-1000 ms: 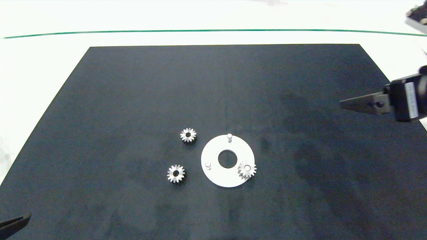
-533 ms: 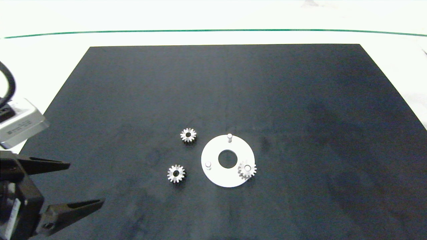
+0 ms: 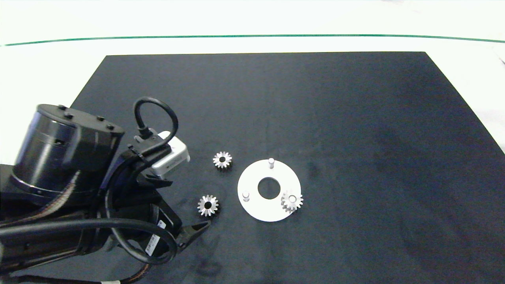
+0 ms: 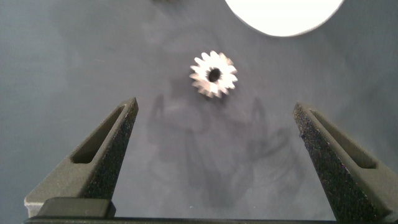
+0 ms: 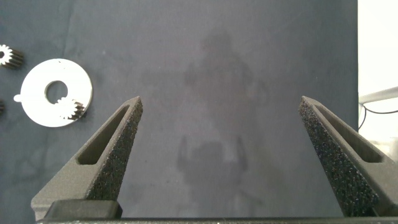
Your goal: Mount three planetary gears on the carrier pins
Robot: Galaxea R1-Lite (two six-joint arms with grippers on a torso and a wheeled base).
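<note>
Mat [image 3: 315,110], black and smudged, covers your tabletop [image 3: 252,23]; a green line [image 3: 252,36] crosses the white floor beyond. Your left end effector [image 4: 214,134] gapes empty near a gear [image 4: 214,74]; the right end effector [image 5: 221,134] gapes empty too, but high above the mat.

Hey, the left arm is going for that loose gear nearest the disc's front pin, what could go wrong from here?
1. The left gripper has its jaws wide open with the near gear ahead of them, not between; closing now would probably grab nothing or nudge it.
2. The gear lies flat on the black mat, so the fingertips may skid it away.
3. The white disc sits loose and close by; bumping it could disturb the seated gear.
</note>
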